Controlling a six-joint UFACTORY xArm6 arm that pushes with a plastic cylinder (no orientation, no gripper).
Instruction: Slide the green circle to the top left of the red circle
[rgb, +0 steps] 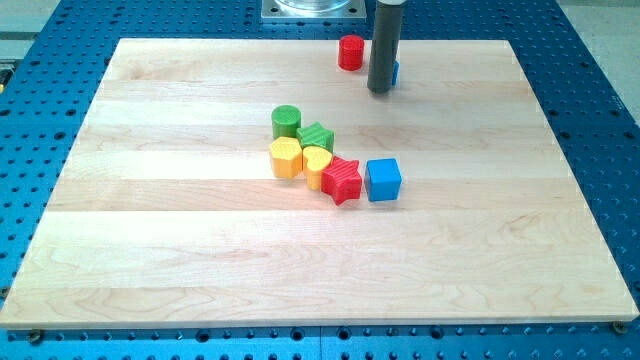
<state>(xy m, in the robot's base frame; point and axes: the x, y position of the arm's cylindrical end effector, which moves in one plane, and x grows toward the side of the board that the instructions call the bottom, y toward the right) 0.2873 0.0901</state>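
Observation:
The green circle (286, 121) stands near the board's middle, at the top left of a tight cluster of blocks. The red circle (350, 52) stands near the board's top edge, up and to the right of the green circle. My tip (380, 90) is just right of and below the red circle, far from the green circle. A small blue block (395, 72) shows partly behind the rod; its shape is hidden.
The cluster holds a green star (316, 137), a yellow hexagon (285, 157), a yellow heart (316, 164) and a red star (342, 180). A blue cube (383, 180) stands just right of the red star. The wooden board (150, 250) lies on a blue perforated table (600, 120).

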